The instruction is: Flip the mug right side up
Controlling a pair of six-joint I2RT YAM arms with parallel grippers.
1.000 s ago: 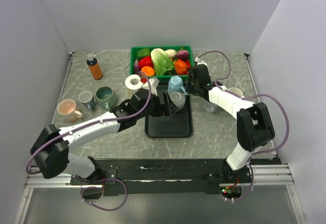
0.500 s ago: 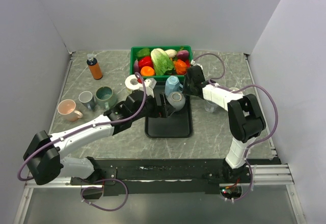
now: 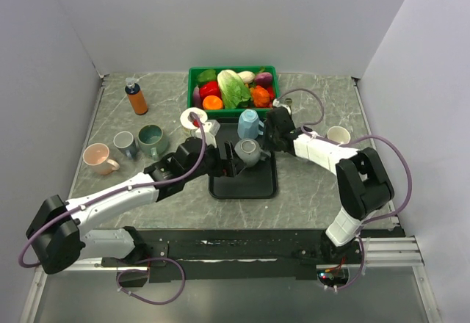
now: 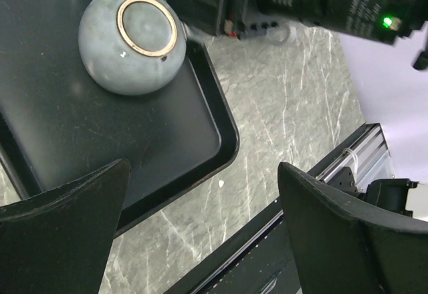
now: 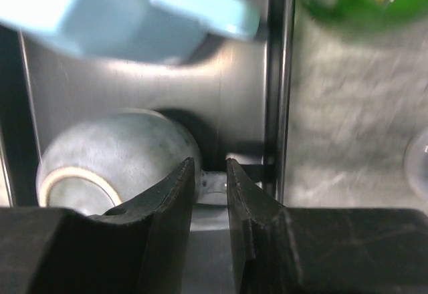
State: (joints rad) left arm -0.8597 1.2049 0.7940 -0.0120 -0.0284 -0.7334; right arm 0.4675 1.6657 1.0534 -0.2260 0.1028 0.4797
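Observation:
The grey-blue mug (image 3: 248,150) is upside down on the black tray (image 3: 242,183), its ringed base up. It also shows in the left wrist view (image 4: 130,40) and the right wrist view (image 5: 114,160). My right gripper (image 3: 266,141) is part open by the mug's handle (image 5: 214,184), at the mug's right. My left gripper (image 3: 230,163) is open and empty, hovering over the tray's near-left part, a little short of the mug; its fingers (image 4: 60,240) stand wide apart.
A light blue mug (image 3: 250,123) stands upside down at the tray's far end, close behind the grey one. A green basket of vegetables (image 3: 233,88), a tape roll (image 3: 192,118), an orange bottle (image 3: 136,98), three mugs at the left (image 3: 125,145) and a white cup (image 3: 338,134) ring the tray.
The right gripper has come down to the mug's handle. The mug has shifted slightly toward the near left. The left arm has drawn back a little.

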